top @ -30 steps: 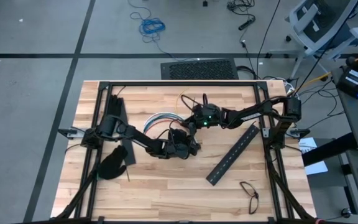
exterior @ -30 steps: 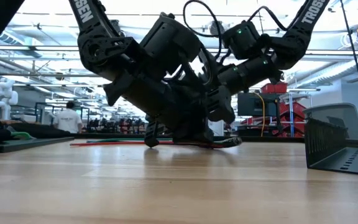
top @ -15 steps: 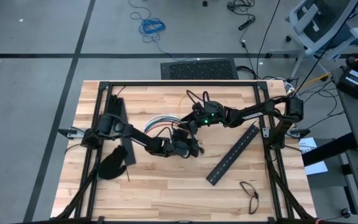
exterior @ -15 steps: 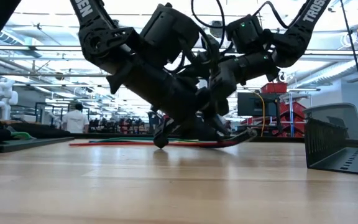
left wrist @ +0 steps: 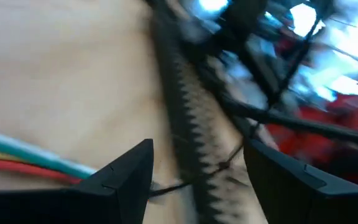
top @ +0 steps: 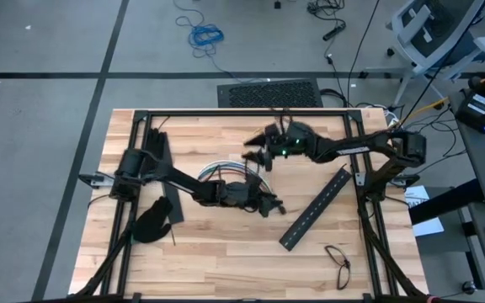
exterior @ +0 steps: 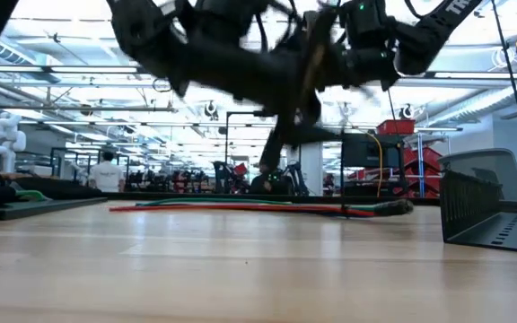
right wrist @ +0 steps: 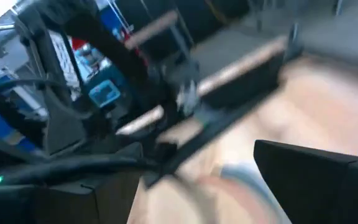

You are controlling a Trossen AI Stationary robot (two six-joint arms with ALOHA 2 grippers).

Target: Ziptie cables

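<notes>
Both end effectors, left (top: 269, 204) and right (top: 256, 151), released and lifted, fingers spread; thin multicoloured wire bundle (exterior: 240, 207) lies free below on wooden tabletop (top: 226, 261); tie likely finished.

Both arms reach to table centre, left gripper (top: 269, 204) & right gripper (top: 253, 148) fingers spread, nothing held.

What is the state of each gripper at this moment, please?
Left gripper: open, fingers apart, holding nothing, lifted well above the table and the cables.
Right gripper: open, lifted above the table, holding nothing visible.
</notes>
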